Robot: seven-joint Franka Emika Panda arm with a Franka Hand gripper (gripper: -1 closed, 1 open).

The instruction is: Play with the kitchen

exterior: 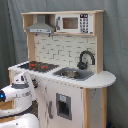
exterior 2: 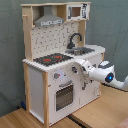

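Observation:
The kitchen [exterior: 65,75] is a tall white and light-wood toy with a black-red hob [exterior: 37,65], a sink [exterior: 75,74], a black faucet [exterior: 85,59] and a grey hood [exterior: 41,25]. In the second exterior view the kitchen [exterior 2: 55,60] shows its windowed oven door [exterior 2: 64,95] and knobs [exterior 2: 57,76]. My gripper [exterior 2: 77,65] is at the counter's front edge, at the right-hand knob and above the oven door. In the first exterior view the arm's white wrist [exterior: 20,92] is low at the left, in front of the hob side.
A toy microwave [exterior: 75,22] sits on the top shelf beside the hood. The kitchen stands on a wooden table [exterior 2: 100,112] with a grey curtain [exterior: 115,45] behind it. The arm's blue-lit link [exterior 2: 109,77] comes in from the second exterior view's right.

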